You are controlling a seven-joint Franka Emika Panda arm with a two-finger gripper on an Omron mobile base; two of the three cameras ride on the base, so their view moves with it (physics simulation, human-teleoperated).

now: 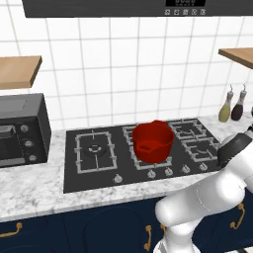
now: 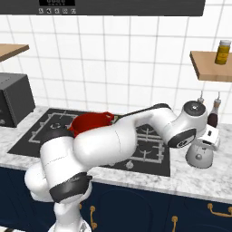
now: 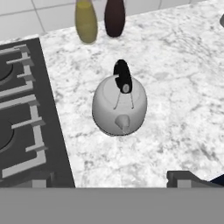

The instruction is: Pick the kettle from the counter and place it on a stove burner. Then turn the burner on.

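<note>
The small silver-grey kettle [image 3: 119, 107] with a black arched handle stands upright on the white marble counter [image 3: 183, 118], just right of the cooktop. It also shows as the kettle [image 2: 200, 157] at the right end of the counter [image 2: 136, 179]. My gripper [image 2: 206, 145] hangs above and in front of it, open and holding nothing. In the hand view the gripper [image 3: 111, 181] has its tips spread wide, clear of the kettle. The large ring stove burner [image 1: 94, 149] sits in its own square grate at the cooktop's left end, far from the gripper.
A red pot [image 1: 153, 142] sits on the middle grates. A yellow-green bottle [image 3: 86, 19] and a dark bottle [image 3: 114, 16] stand by the wall behind the kettle. A dark oven box [image 1: 20, 129] is at the far left. Knobs [image 1: 151, 174] line the cooktop's front.
</note>
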